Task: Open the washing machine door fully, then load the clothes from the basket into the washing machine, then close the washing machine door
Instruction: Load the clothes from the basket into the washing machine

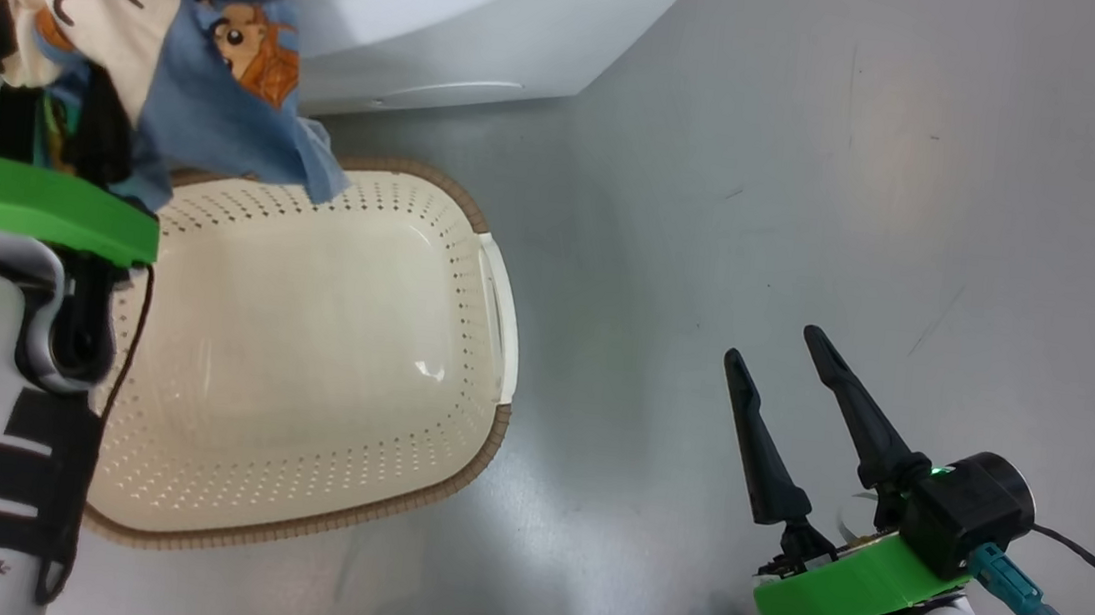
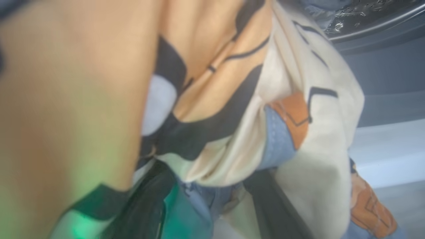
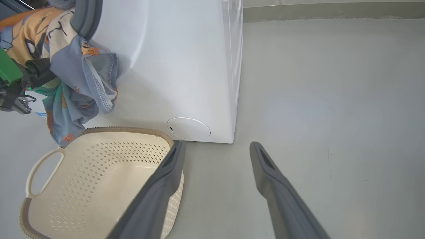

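Clothes [image 1: 225, 106] are draped over L claw [image 2: 211, 199] by washing machine [image 1: 455, 17]; grip can't be told. R claw [image 1: 783, 370] is held wide, 4 o'clock of basket [image 1: 482, 462].

My left gripper [image 1: 57, 135] is raised ahead, its fingers mostly covered; my right gripper [image 1: 774, 354] hovers low, fingers spread wide.

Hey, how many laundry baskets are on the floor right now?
1: the basket sits on the floor just in front of the washing machine, below the hanging clothes.
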Controlling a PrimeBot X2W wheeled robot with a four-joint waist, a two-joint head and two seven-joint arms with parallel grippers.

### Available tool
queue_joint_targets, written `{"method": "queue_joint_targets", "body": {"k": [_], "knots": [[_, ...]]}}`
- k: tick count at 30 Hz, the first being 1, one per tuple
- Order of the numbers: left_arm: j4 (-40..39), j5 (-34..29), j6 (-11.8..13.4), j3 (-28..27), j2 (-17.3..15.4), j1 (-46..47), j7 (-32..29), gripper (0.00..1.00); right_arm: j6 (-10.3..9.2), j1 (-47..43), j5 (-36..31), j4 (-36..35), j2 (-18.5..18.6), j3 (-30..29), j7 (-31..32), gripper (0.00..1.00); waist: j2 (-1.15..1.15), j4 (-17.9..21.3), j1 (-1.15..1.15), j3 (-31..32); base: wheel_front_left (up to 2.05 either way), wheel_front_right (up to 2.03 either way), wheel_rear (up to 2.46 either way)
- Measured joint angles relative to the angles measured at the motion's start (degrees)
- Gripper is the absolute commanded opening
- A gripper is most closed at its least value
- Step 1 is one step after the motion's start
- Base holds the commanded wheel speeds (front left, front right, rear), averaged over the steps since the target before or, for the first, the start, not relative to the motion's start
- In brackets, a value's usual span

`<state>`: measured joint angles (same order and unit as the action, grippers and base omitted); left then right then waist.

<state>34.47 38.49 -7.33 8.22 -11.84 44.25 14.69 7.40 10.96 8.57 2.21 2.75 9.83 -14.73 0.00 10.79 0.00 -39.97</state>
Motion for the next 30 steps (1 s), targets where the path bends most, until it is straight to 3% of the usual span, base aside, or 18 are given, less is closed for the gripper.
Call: {"method": "queue_joint_targets", "body": {"k": [2, 3, 14, 30], "knots": [[0.24, -1.36, 0.0, -0.67, 0.18, 0.44, 0.0, 0.25, 0.0, 0.08, 0.0, 0.02, 0.01, 0.04, 0.01, 1.0, 0.0, 0.13, -0.01, -0.19, 0.0, 0.0, 0.0], [0.34, -1.8, -0.01, -0.99, 0.3, 0.49, 0.0, 0.0, 0.0, 0.2, -0.01, 0.05, 0.01, 0.05, 0.01, 1.0, 0.0, 0.2, 0.0, -0.23, 0.0, 0.0, 0.0], [-0.68, -2.99, 0.0, -1.93, 1.44, 0.17, -0.05, 0.0, 0.0, 0.86, 0.0, 0.29, 0.01, -0.02, 0.0, 1.0, 0.0, -0.28, 0.0, 0.14, 0.0, 0.0, 0.0], [-13.21, -3.59, 0.0, -1.4, 2.47, -7.87, -0.04, 0.0, 0.0, 0.82, 0.01, 0.65, 0.02, -0.82, 0.0, 1.0, 0.0, -3.22, 0.0, 2.16, 0.0, 0.0, 0.0]]}}
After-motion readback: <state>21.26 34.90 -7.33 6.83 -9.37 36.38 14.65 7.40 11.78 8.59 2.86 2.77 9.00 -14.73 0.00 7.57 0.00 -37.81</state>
